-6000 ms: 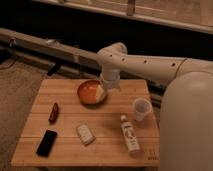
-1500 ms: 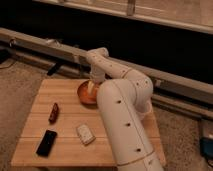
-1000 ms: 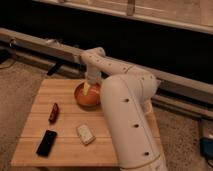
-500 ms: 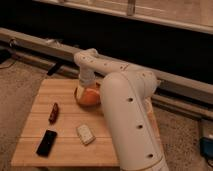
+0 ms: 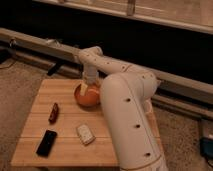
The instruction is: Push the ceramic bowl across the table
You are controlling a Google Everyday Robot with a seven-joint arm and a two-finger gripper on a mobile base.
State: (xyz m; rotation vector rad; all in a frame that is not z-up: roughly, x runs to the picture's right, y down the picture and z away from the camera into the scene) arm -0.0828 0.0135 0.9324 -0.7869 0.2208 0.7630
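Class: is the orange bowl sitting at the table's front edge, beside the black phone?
No, the bowl sits toward the far edge of the table with the gripper at its rim; the phone lies front left.

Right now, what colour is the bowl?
Orange-red ceramic bowl, clearest in the camera view; the end effector is at its far rim.
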